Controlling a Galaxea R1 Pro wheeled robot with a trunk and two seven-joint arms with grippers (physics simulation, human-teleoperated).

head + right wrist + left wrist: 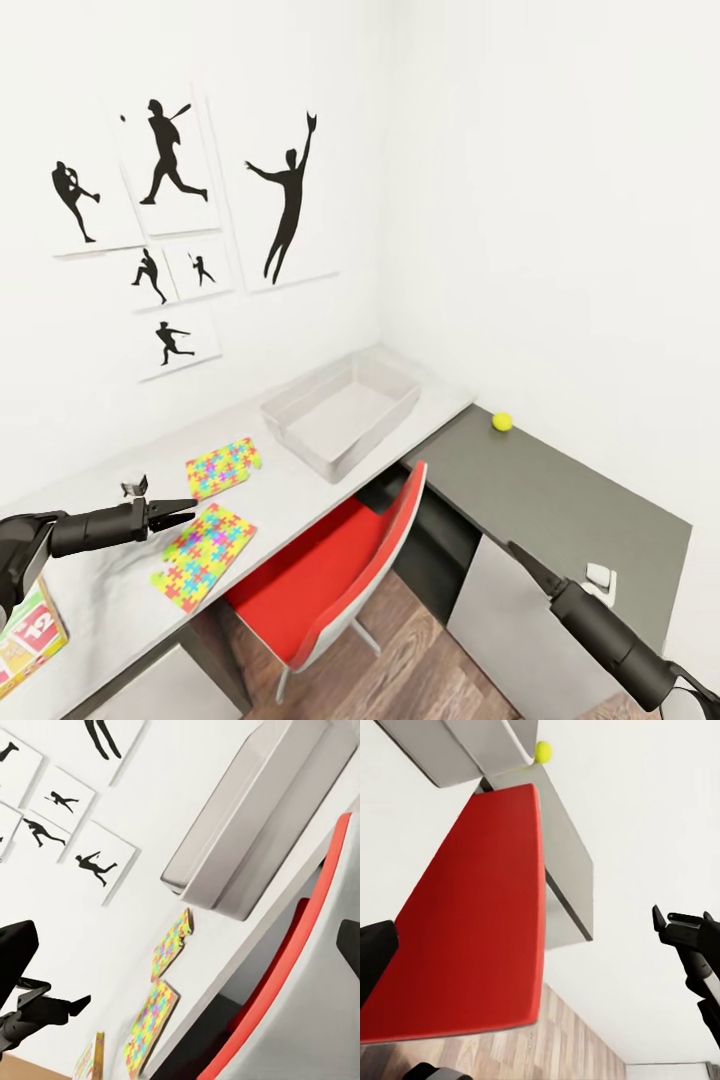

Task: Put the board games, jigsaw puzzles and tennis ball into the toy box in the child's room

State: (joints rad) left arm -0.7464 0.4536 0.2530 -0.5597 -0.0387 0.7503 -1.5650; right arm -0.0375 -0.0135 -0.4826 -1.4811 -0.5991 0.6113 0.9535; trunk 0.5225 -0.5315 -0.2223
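Matt grey plastic toy box (341,412), smooth tabletop (110,590), wood-plank floor (420,655).

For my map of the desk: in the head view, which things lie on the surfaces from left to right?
Board game → left claw above the table → the two jigsaw puzzles → toy box → tennis ball.

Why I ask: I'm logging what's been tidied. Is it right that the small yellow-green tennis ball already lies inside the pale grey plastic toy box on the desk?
Not right. The small yellow-green tennis ball lies on the lower dark grey shelf unit, apart from the pale grey plastic toy box, which holds nothing; the head view shows it.
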